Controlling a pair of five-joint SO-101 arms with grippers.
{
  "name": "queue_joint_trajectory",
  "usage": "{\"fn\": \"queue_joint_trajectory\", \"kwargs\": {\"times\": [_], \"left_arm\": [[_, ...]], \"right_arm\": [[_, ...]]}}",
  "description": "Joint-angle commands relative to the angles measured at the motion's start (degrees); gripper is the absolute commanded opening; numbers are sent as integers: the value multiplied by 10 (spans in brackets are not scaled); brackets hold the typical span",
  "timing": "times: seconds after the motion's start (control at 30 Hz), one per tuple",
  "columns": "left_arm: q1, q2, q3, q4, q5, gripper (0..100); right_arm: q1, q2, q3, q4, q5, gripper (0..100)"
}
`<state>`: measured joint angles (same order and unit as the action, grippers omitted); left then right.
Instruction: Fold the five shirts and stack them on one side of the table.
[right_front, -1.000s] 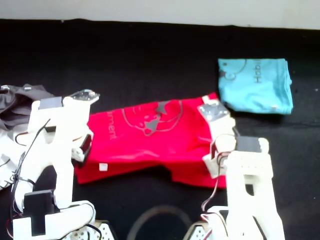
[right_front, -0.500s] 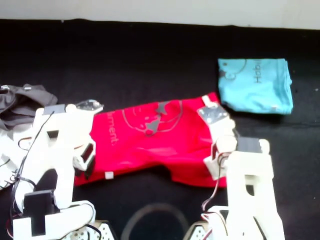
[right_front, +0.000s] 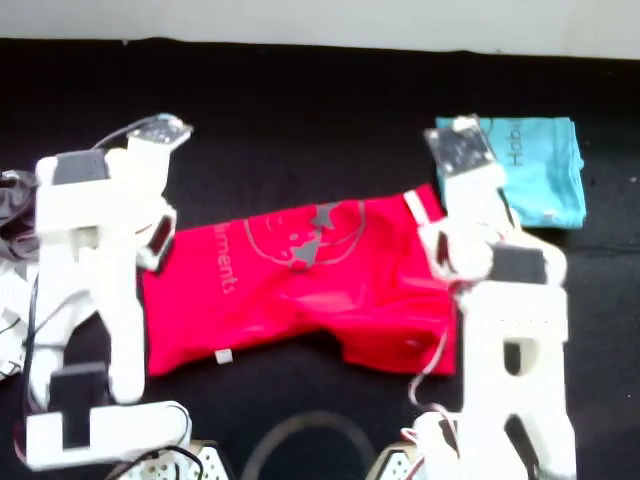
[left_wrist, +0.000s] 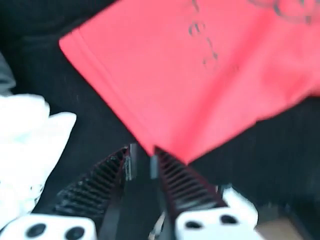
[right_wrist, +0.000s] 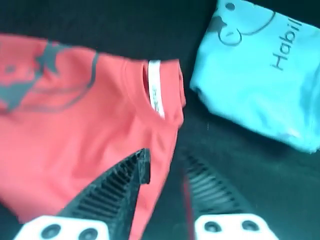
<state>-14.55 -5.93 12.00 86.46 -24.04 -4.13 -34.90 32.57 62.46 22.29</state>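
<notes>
A red shirt (right_front: 300, 270) lies spread across the middle of the black table, print up, its collar toward the right arm. My left gripper (right_front: 157, 238) hangs over the shirt's left hem; in the left wrist view the left gripper (left_wrist: 142, 156) shows a narrow dark gap with nothing in it, just above the red shirt's (left_wrist: 200, 75) edge. My right gripper (right_wrist: 165, 169) is nearly shut above the collar edge of the red shirt (right_wrist: 65, 125). A folded blue shirt (right_front: 520, 175) rests at the back right, and the blue shirt (right_wrist: 260, 75) lies beyond the collar.
A grey shirt (right_front: 12, 215) and a white shirt (right_front: 10, 300) lie crumpled at the table's left edge, partly behind the left arm. The white shirt (left_wrist: 25, 145) sits close to the left gripper. Bare black table (right_front: 300, 110) stretches along the back.
Both arms have risen from low over the shirt's ends. The red shirt's left side lies about where it was before.
</notes>
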Motion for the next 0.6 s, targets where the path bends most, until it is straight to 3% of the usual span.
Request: {"fn": "queue_joint_trajectory", "kwargs": {"times": [0.0,0.27,0.57], "left_arm": [[27,92,-8,-79,47,5],[16,335,-184,-98,106,9],[-44,580,-527,58,105,9]], "right_arm": [[-31,94,-18,-74,-38,19],[-72,385,-199,-119,-82,6],[-15,654,-422,-99,-88,6]]}}
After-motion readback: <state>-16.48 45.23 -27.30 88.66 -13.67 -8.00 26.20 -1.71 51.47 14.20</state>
